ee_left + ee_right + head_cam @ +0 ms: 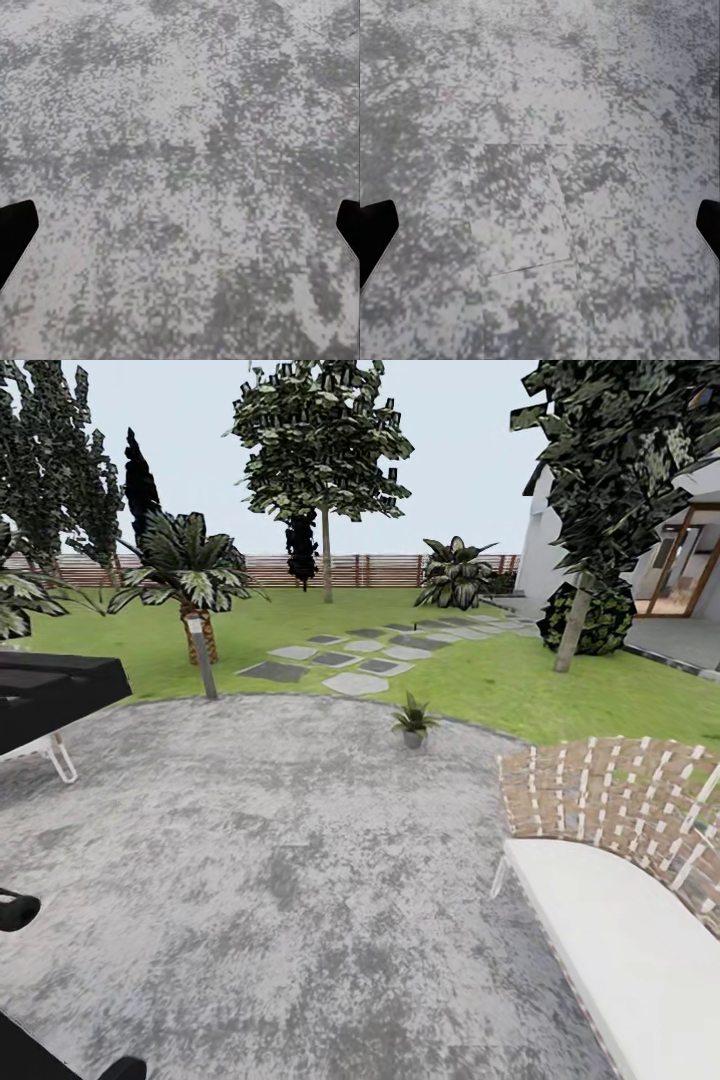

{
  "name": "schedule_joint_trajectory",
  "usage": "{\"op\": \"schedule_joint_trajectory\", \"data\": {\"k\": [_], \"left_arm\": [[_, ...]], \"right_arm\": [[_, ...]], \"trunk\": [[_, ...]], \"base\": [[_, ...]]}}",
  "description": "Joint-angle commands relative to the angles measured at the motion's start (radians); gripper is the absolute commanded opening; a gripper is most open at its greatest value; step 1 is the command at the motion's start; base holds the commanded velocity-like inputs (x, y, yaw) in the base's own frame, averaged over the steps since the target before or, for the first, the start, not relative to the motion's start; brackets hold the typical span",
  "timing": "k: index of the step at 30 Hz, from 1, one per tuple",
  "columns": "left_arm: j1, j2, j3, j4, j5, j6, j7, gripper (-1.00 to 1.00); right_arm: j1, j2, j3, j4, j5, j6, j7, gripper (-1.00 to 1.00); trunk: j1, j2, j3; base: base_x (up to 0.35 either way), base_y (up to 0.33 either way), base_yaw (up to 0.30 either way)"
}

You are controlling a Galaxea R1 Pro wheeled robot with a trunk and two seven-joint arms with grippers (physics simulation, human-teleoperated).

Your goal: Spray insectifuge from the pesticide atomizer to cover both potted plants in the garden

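Observation:
One potted plant, a low rosette of green leaves in a tiny grey pot, stands at the far edge of the grey mottled paving, where the lawn begins. The pesticide atomizer and the second potted plant are out of view. In the left wrist view my left gripper is open, its dark fingertips far apart over bare paving. The right gripper is open the same way, with nothing between its fingertips but paving.
A woven chair with a white cushion stands close at the right. A black table edge juts in at the left. A grey bollard lamp and a palm stand on the lawn, stepping stones behind. A slatted fence closes the back.

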Motion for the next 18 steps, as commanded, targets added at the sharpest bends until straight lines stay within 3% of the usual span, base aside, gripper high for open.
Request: {"op": "schedule_joint_trajectory", "data": {"k": [1,18], "left_arm": [[-0.001,0.000,0.000,0.001,-0.001,-0.003,0.000,1.00],[-0.001,0.000,0.000,0.001,-0.001,-0.003,0.000,1.00]], "right_arm": [[-0.001,0.000,-0.002,0.001,0.001,-0.003,0.001,1.00],[-0.001,0.000,-0.003,0.001,0.000,-0.003,0.001,1.00]], "trunk": [[0.000,0.000,-0.001],[0.000,0.000,-0.001]], "base": [[0.338,-0.002,0.000],[0.338,0.000,0.000]]}}
